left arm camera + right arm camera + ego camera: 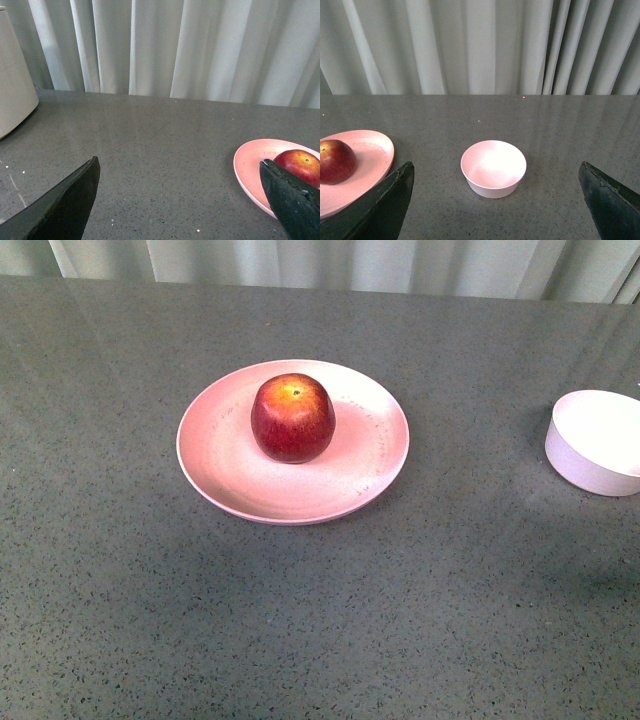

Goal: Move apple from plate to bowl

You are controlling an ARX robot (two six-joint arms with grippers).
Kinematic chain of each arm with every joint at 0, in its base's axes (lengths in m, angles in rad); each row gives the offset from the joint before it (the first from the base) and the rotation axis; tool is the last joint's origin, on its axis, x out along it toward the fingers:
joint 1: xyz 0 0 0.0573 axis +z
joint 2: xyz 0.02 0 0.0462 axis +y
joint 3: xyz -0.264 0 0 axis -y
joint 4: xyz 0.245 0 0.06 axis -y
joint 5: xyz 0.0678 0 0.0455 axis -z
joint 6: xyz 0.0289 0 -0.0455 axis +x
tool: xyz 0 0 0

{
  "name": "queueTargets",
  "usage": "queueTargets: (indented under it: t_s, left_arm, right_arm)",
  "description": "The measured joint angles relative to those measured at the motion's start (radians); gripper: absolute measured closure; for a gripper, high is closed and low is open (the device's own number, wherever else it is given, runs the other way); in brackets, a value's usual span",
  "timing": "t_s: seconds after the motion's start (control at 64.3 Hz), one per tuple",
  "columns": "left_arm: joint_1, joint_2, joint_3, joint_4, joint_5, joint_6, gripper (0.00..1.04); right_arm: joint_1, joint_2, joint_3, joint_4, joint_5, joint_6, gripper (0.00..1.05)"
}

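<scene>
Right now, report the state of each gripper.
Left gripper: open, holding nothing.
Right gripper: open, holding nothing.

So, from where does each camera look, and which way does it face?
Front view: on the robot's body, looking down at apple, plate, bowl; no arm shows.
Left wrist view: on left arm, facing the curtain; open left gripper shows.
Right wrist view: on right arm, facing the bowl; open right gripper shows.
Shared: all three see apple and plate.
</scene>
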Motion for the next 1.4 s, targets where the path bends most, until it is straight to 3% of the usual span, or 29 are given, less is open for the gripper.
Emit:
queueTargets:
  t_s: [0.84,0.933,0.98,1.089,1.198,1.4]
  left_arm:
    - [0.000,0.000,0.000,0.000,0.000,0.000,0.09]
    - [0.000,0.000,0.000,0.000,0.000,0.000,0.09]
    - [0.000,0.000,0.000,0.000,0.000,0.000,0.09]
    - [0.000,0.000,0.000,0.000,0.000,0.000,0.09]
    - [0.000,0.000,0.000,0.000,0.000,0.000,0.09]
    - [0.000,0.000,0.000,0.000,0.000,0.000,0.09]
  right_arm:
    - [0.000,0.000,0.000,0.000,0.000,0.000,0.09]
    - [-0.040,0.175,0.101,-0.238,0.034,0.037,0.09]
    - [-0.097,0.285,0.133,-0.248,-0.005,0.031,0.09]
    - [-0.276,0.546,0.194,-0.076,-0.135,-0.023,0.09]
    - [-0.399,0.780,0.266,0.110,-0.228,-0.077,0.09]
    - [-0.449,1.262,0.393,0.392,-0.271,-0.135,0.09]
